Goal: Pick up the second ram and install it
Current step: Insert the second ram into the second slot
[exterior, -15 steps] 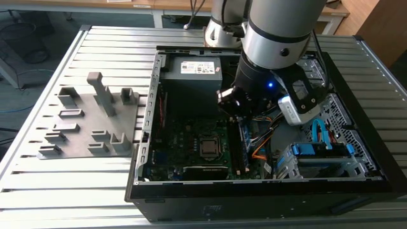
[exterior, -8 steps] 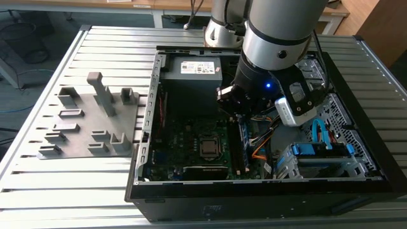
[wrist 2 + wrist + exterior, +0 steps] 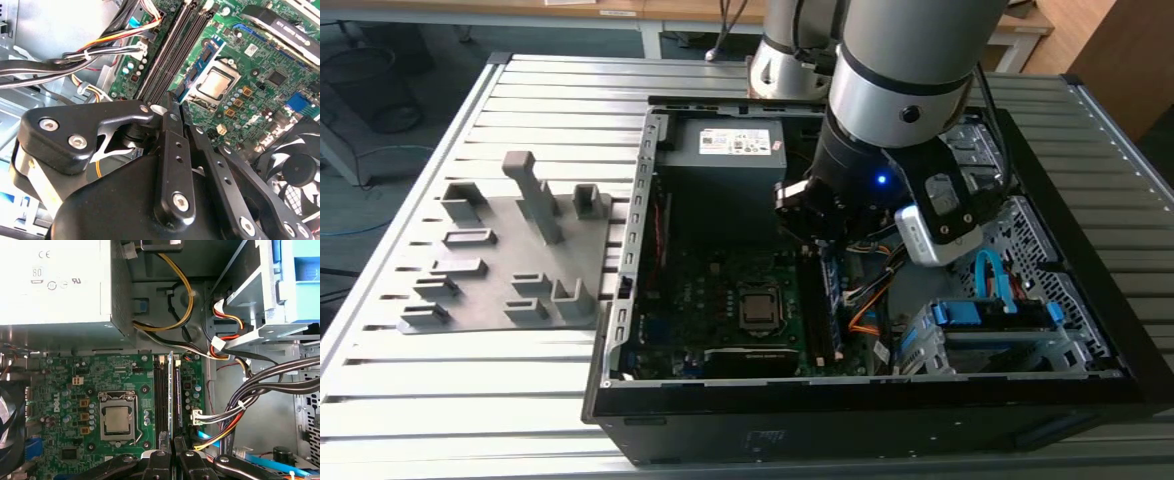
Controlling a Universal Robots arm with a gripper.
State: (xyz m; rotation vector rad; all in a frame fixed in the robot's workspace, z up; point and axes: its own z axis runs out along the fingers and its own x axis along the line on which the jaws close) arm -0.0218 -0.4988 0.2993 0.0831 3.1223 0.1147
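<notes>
Inside an open computer case (image 3: pixel 634 250) on a slatted metal bench (image 3: pixel 480 400), a robot arm's claw (image 3: pixel 825 238) holds the second ram (image 3: pixel 829 300) over the motherboard.

In the first wrist view, the claw (image 3: pixel 173 456) is narrowed around the near end of the second ram (image 3: pixel 175 395), a thin board held on edge above the memory slots (image 3: pixel 161 395), beside the processor socket (image 3: pixel 118 420). In the second wrist view, the black fingers (image 3: pixel 172 150) meet at the stick's end. In the exterior view, a gray holder tray (image 3: pixel 507 255) lies on the bench, toward that view's left.
</notes>
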